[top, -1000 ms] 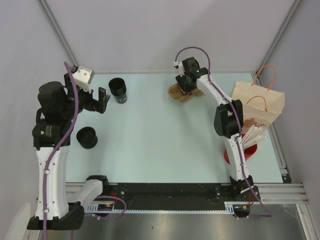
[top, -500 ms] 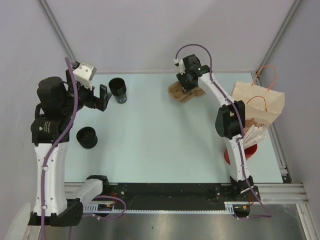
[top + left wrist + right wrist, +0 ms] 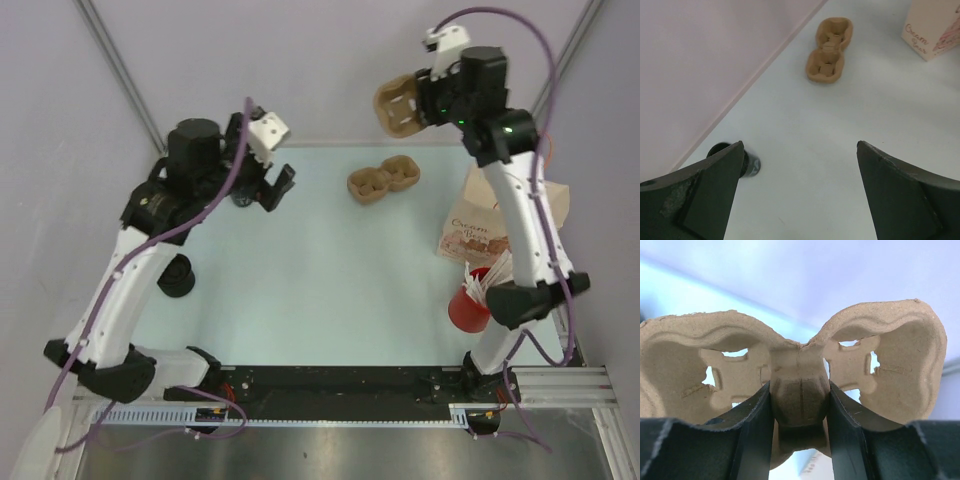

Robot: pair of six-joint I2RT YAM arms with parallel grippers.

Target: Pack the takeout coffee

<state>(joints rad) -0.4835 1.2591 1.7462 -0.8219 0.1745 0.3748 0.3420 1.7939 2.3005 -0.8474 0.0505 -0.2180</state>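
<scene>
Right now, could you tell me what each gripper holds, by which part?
The right gripper pinches a cup carrier by its centre post; left gripper holds nothing.

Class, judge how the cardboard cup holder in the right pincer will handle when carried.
Probably light: the right pincer holds the cup holder aloft by its middle ridge alone. Likely stiff: both pockets show no sag. Its rough pulp probably resists slipping.
</scene>
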